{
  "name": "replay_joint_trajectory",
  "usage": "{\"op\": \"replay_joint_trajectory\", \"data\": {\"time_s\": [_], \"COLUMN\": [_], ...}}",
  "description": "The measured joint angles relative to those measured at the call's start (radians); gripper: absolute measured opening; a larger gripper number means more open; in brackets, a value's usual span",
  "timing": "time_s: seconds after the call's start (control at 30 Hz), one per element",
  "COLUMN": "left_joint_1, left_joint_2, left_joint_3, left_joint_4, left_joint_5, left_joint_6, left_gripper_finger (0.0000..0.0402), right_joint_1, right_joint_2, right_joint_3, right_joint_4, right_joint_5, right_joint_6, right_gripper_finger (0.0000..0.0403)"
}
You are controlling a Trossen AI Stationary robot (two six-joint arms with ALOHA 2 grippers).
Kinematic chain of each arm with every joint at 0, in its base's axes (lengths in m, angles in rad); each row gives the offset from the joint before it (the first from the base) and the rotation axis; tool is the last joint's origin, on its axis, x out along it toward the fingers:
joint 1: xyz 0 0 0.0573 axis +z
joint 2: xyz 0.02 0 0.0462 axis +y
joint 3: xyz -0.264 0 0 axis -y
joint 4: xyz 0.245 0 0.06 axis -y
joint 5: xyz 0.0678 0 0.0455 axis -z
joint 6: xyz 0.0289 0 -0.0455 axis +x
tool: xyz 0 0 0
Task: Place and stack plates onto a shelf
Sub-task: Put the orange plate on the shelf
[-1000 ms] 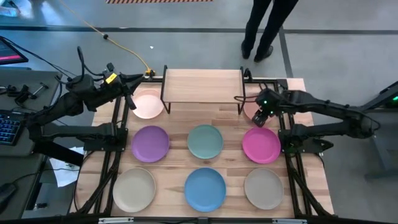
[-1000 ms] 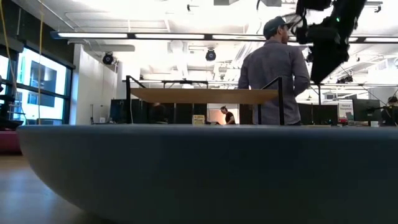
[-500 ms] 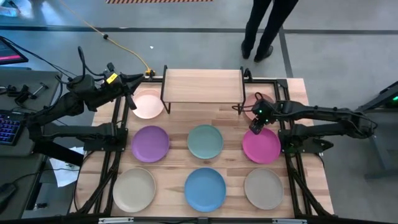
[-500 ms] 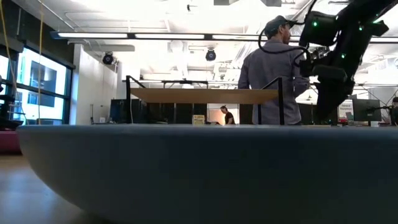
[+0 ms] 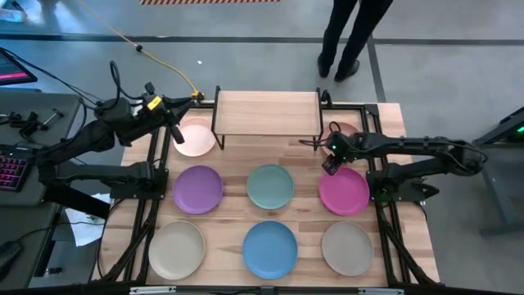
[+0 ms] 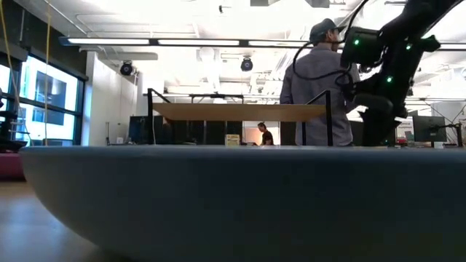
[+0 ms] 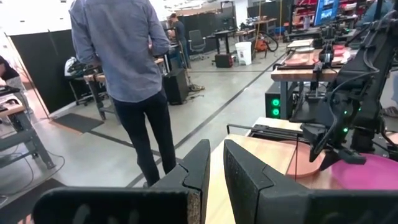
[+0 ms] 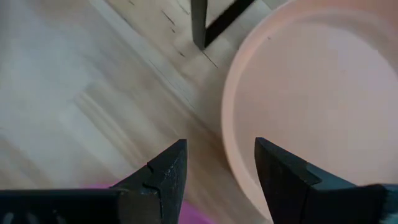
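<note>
Plates lie in rows on the tabletop [image 5: 303, 156], none yet on the shelf [image 5: 267, 112], whose wood top is bare. My right gripper [image 5: 327, 165] is low beside the shelf's right legs, at the near rim of the right pale pink plate [image 5: 344, 131], with the magenta plate [image 5: 344, 192] just below it. Its fingers [image 8: 163, 171] are spread, released, holding nothing; the plate rim [image 8: 231, 143] lies between them. I judge the step in hand to be the approach to this first pickup. The next move calls for settling one finger under the rim, closing, then lifting clear of the shelf leg [image 8: 198, 22] nearby. My left gripper [image 5: 175, 131] waits over the left pale pink plate [image 5: 195, 138], fingers [image 7: 200, 171] parted only narrowly and empty. Only the right wrist view shows the rim between the fingers; the high view alone shows all rows. The low view is largely blocked by a blue plate [image 6: 233, 196] but shows the shelf top [image 6: 237, 112] bare and a person [image 6: 320, 84] standing behind.
</note>
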Motion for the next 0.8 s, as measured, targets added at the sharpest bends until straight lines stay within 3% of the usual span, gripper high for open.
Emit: {"op": "replay_joint_trajectory", "data": {"time_s": [0.27, 0.8], "left_joint_1": [0.000, 0.000], "left_joint_2": [0.004, 0.004], "left_joint_3": [0.000, 0.000], "left_joint_4": [0.000, 0.000], "left_joint_5": [0.000, -0.014], "left_joint_6": [0.000, 0.000], "left_gripper_finger": [0.0035, 0.0035], "right_joint_1": [0.000, -0.016], "right_joint_2": [0.096, 0.244], "right_joint_3": [0.000, 0.001], "right_joint_4": [0.026, 0.105], "right_joint_5": [0.081, 0.092], "right_joint_6": [-0.020, -0.027], "right_gripper_finger": [0.0169, 0.0164]}}
